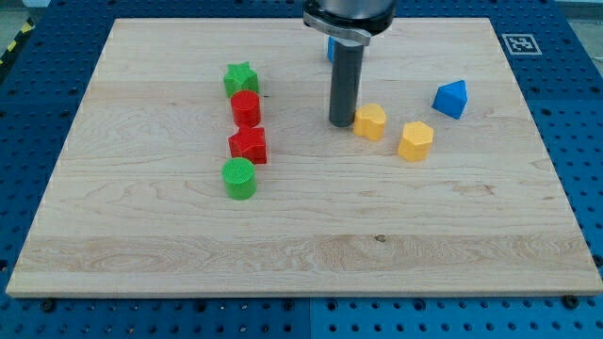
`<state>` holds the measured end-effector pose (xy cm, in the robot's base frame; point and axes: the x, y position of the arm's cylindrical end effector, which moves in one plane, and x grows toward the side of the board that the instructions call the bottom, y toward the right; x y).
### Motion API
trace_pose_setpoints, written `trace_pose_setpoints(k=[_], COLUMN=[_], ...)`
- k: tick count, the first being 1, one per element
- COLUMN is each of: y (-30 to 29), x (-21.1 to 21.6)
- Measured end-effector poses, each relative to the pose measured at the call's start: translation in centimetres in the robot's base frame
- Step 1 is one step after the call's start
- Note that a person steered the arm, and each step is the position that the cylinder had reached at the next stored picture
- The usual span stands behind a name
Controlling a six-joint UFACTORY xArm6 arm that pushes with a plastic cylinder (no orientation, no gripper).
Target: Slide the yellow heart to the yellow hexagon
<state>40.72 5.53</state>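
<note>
Heart, yellow, touches my tip on its right.

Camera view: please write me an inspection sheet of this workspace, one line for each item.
Surface: wooden board, flat, lying on a blue perforated table.
Job's things: yellow heart and yellow hexagon, close together but apart, the hexagon toward the view's lower right of the heart.
Clutter: a column at the view's left: green star, red cylinder, red star, green cylinder; blue block at the view's right; another blue block mostly hidden behind the rod.
Grippers: none; my tip is at the heart's left side, touching or nearly so.
Cables: nothing seen.
Surroundings: a black-and-white marker at the board's top right corner.
</note>
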Motion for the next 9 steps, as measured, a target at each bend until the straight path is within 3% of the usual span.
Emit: trace_pose_setpoints(k=[6,9], y=[8.6,11.3], x=[-2.9,3.1])
